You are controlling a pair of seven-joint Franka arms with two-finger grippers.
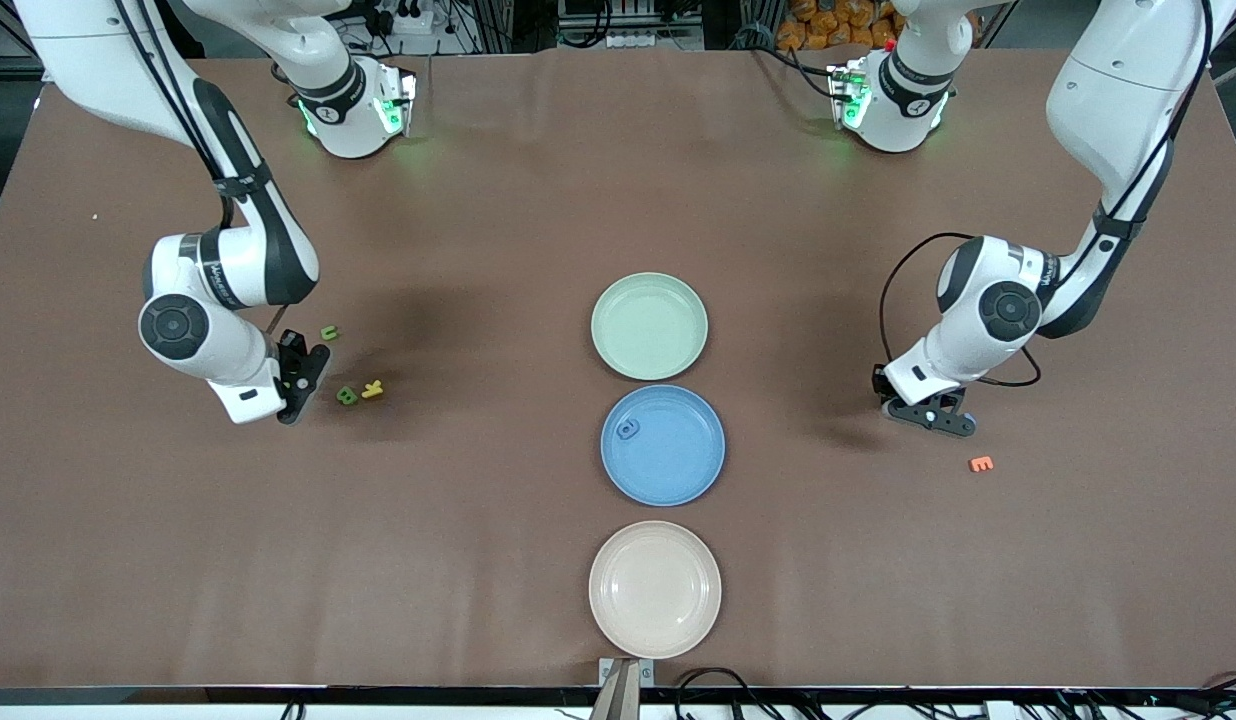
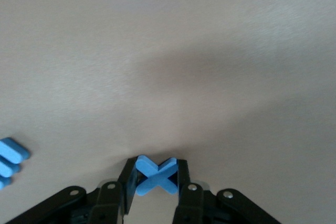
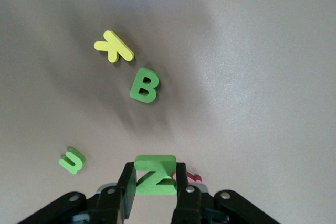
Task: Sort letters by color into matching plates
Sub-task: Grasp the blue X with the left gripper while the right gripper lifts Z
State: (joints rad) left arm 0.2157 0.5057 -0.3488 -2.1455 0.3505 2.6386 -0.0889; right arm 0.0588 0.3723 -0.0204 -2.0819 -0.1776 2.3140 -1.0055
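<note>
My left gripper [image 1: 933, 415] is low over the table at the left arm's end, shut on a blue X [image 2: 156, 176]. Another blue letter [image 2: 10, 158] lies at the edge of the left wrist view. My right gripper [image 1: 300, 385] is low over the table at the right arm's end, shut on a green Z [image 3: 155, 174]. Beside it lie a green B [image 1: 347, 395], a green U [image 1: 329, 332] and a yellow K [image 1: 373, 389]. The mint green plate [image 1: 649, 326] is bare. The blue plate [image 1: 678, 450], nearer the camera, holds one blue letter [image 1: 628, 429].
A cream-beige plate [image 1: 655, 589] sits nearest the camera, in line with the other two plates. An orange E [image 1: 980, 463] lies near my left gripper. A pink letter [image 3: 194, 177] shows partly by my right gripper's fingers.
</note>
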